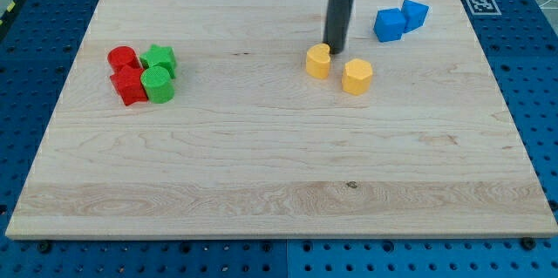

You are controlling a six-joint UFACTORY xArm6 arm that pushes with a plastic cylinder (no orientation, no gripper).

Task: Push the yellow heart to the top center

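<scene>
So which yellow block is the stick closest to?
The yellow heart-shaped block. My tip sits right at its upper right edge, while the yellow hexagonal block lies farther off, toward the view's right and bottom.

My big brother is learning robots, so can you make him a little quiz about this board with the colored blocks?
1. True or false: my tip is right at the yellow heart's upper right edge.
2. Which blocks lie nearest the view's top right corner? A) red B) green C) blue
3. Fill in: just right of the yellow heart sits the yellow ____ block.

Key:
1. True.
2. C: the two blue blocks sit there, while the red blocks and green blocks cluster at the view's left.
3. Hexagon.
</scene>
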